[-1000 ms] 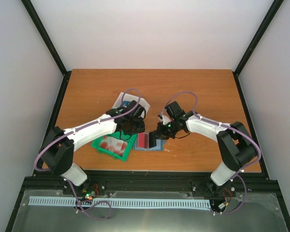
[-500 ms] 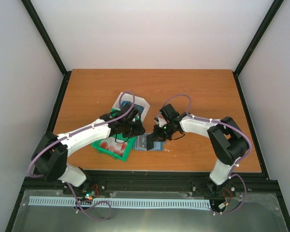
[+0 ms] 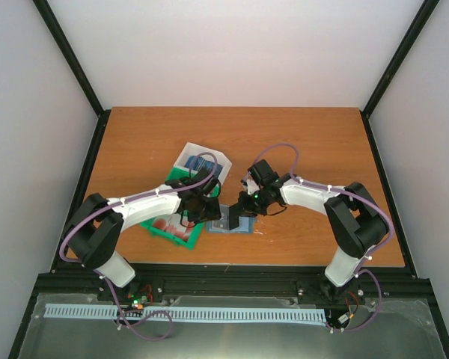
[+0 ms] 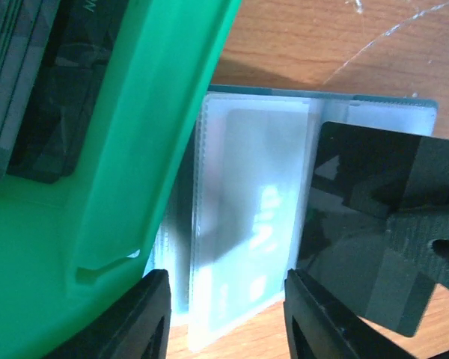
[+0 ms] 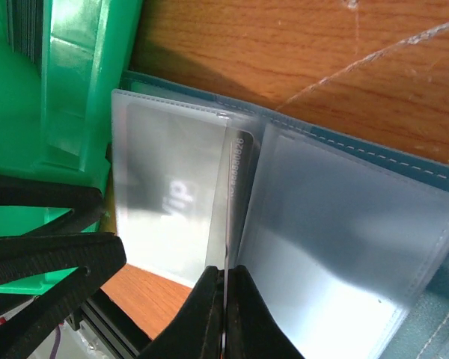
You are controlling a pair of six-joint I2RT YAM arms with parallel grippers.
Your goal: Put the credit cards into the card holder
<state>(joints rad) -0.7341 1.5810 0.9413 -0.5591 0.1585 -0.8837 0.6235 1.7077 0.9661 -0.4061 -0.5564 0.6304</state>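
Note:
The teal card holder (image 5: 404, 161) lies open on the table, its clear sleeves (image 4: 247, 224) facing up, beside the green bin. My right gripper (image 5: 224, 299) is shut on a dark credit card (image 5: 236, 179), held on edge over the fold between two sleeves; it also shows in the left wrist view (image 4: 374, 224) and from above (image 3: 234, 217). My left gripper (image 4: 228, 318) is open, its fingers (image 4: 146, 314) straddling the near edge of the left sleeve without touching it. More credit cards lie in the green bin: red ones (image 3: 172, 224) and dark ones (image 4: 37, 82).
The green bin (image 3: 159, 229) touches the holder's left side, its wall (image 4: 157, 134) close to my left fingers. A white bin (image 3: 213, 158) with blue cards stands behind it. The table's front edge (image 3: 232, 263) is near.
My left gripper has come down and forward to the holder's left edge. The red face seen in the holder is now covered, and the dark card stands over the fold.

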